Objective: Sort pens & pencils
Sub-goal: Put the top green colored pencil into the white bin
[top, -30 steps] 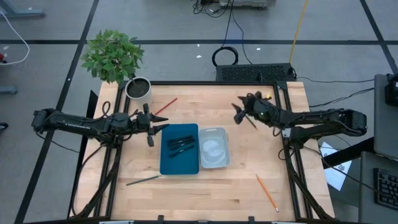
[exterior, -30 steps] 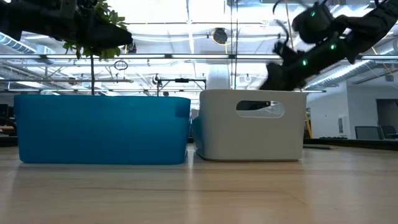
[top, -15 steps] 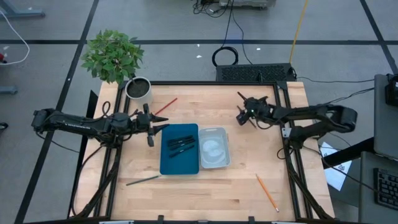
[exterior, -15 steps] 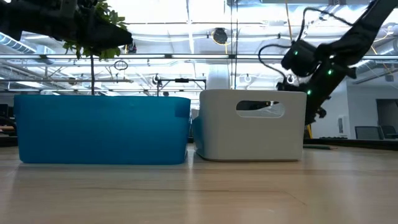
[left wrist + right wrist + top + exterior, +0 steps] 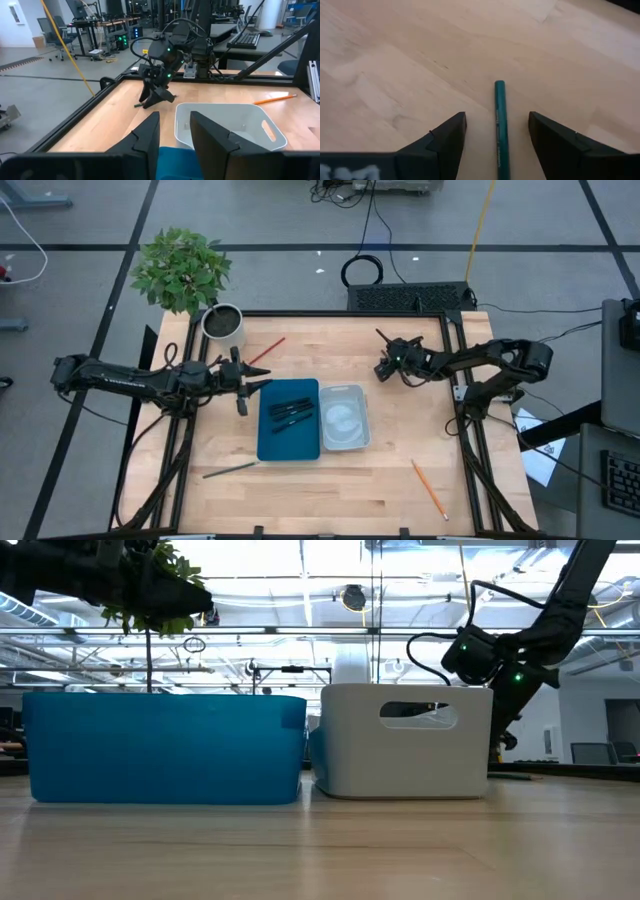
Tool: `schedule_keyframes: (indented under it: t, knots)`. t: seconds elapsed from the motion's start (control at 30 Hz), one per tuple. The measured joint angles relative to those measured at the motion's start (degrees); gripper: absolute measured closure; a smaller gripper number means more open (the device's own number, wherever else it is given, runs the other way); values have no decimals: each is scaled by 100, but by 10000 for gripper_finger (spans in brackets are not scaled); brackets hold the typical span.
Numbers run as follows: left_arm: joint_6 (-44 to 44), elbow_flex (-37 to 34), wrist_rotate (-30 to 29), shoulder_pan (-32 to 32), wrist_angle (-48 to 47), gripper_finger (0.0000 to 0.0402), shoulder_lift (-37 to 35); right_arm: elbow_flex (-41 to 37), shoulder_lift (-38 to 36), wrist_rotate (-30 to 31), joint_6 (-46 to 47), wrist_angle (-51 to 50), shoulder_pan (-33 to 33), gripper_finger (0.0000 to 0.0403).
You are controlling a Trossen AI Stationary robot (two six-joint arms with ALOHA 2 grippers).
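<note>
My right gripper (image 5: 384, 366) is open and low over the far right part of the table. In the right wrist view its gripper (image 5: 496, 120) has a finger on each side of a dark green pencil (image 5: 499, 125) that lies flat on the wood (image 5: 382, 337). My left gripper (image 5: 255, 385) is open and hovers at the left wall of the blue tray (image 5: 266, 442), which holds several black pens (image 5: 290, 412). A red pencil (image 5: 267, 350), a grey-green pencil (image 5: 230, 470) and an orange pencil (image 5: 430, 488) lie on the table.
An empty white tray (image 5: 343, 442) stands right of the blue tray. A pot (image 5: 222, 323) with a leafy plant (image 5: 180, 268) sits at the far left corner. Bare wood lies between the trays and the right gripper, and along the near edge.
My right gripper has come down from well above the table until it is low over the wood, and has shifted a little toward the table's near edge. Its fingers now stand on either side of the dark green pencil.
</note>
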Motion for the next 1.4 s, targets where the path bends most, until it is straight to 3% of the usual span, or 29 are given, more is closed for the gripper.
schedule_keyframes:
  t: [0.13, 0.47, 0.87, 1.4]
  knots:
    - [0, 0, 1, -2, 0, 289, 0, 9, 20, -8, 61, -125, 2, 236]
    - [2, 0, 2, -2, 2, 289, 0, 9, 27, -12, -84, -239, 1, 390]
    - [2, 0, 7, -2, 1, 289, 0, -2, -80, -52, -368, -298, 6, 397]
    - [4, 0, 9, 0, 0, 289, 0, -21, -1215, -62, -591, -346, 622, 399]
